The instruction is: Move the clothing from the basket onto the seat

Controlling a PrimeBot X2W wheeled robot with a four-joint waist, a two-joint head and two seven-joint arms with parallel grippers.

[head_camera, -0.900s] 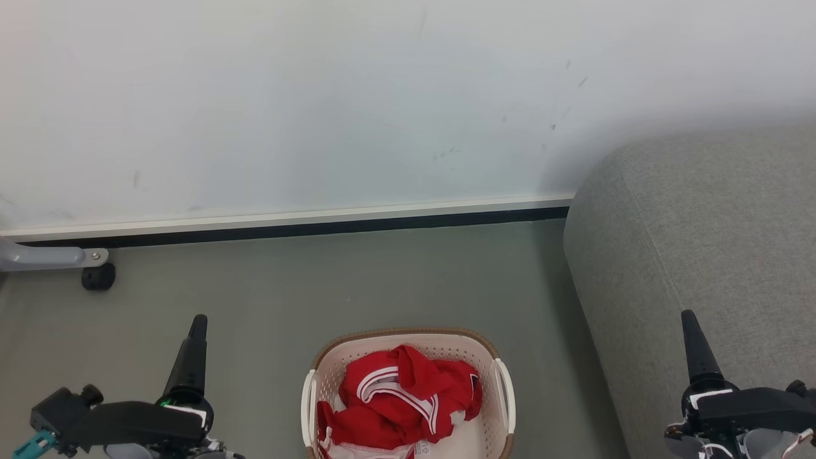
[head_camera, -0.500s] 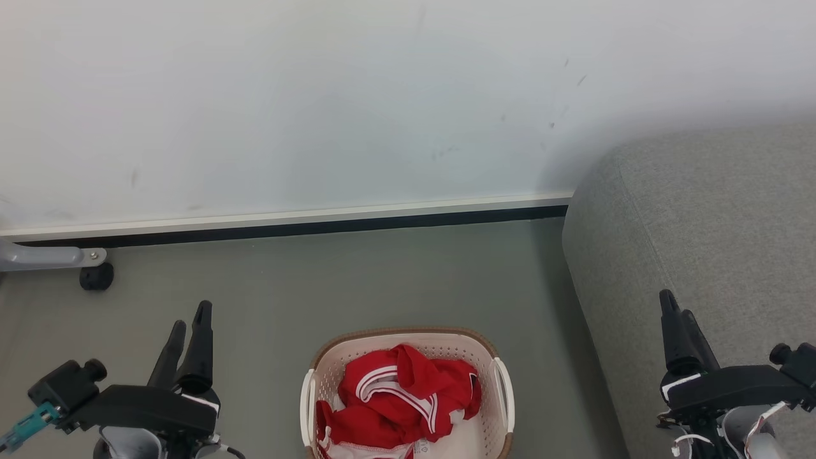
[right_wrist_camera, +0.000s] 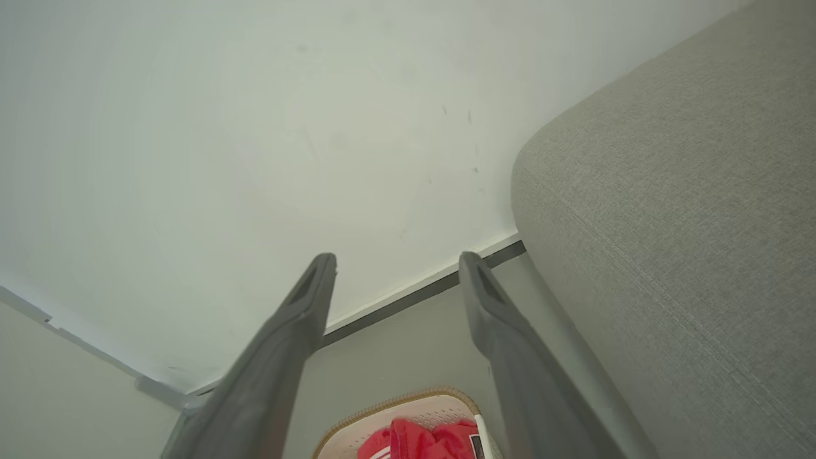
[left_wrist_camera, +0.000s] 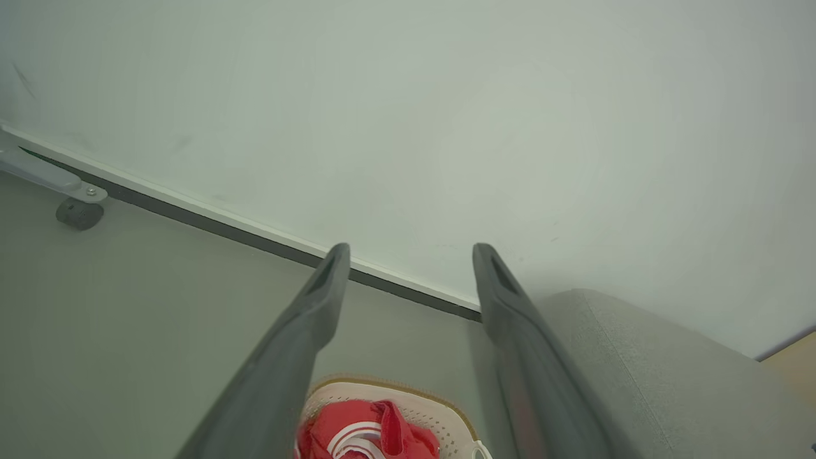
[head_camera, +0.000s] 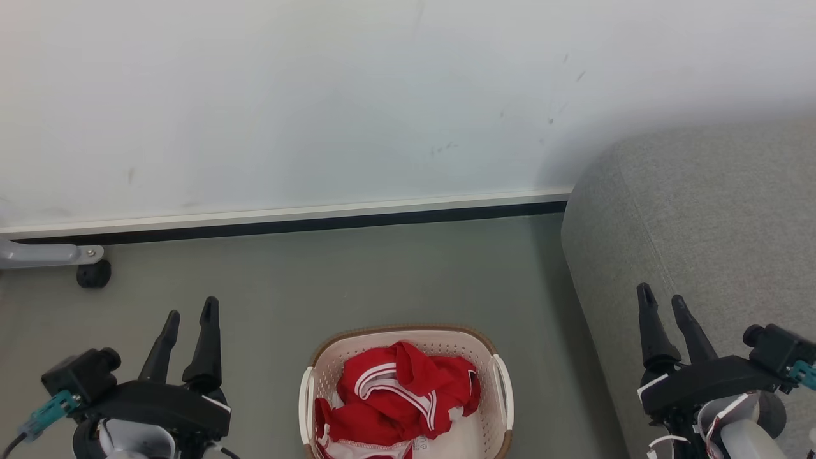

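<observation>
Fig.: robot facing a white wall (head_camera: 319,95) w/ a dark baseboard (head_camera: 319,220). L gripper (head_camera: 191,307), lower left in the head view: two dark fingers spread w/ a clear gap, empty, over the grey-green floor (head_camera: 382,274), well apart from the basket. R gripper (head_camera: 661,294), lower right: fingers likewise parted, empty, seen against the sofa's near flank. The laundry basket (head_camera: 408,329) is oval, cream, perforated, w/ a brown woven rim & a white handle each side. It stands on the floor between the two grippers, just beside the sofa on the robot's left of it. The clothing (head_camera: 395,401), red garments w/ white stripes & trim, lies bunched inside the basket, none of it on the seat. The grey woven sofa (head_camera: 701,217), rounded at the corner, sits at right, its end near the wall. Far left, by the baseboard: a grey leg (head_camera: 44,254) on a black caster (head_camera: 94,274). In each wrist view, the basket's far end & red fabric show low between the open fingers.
</observation>
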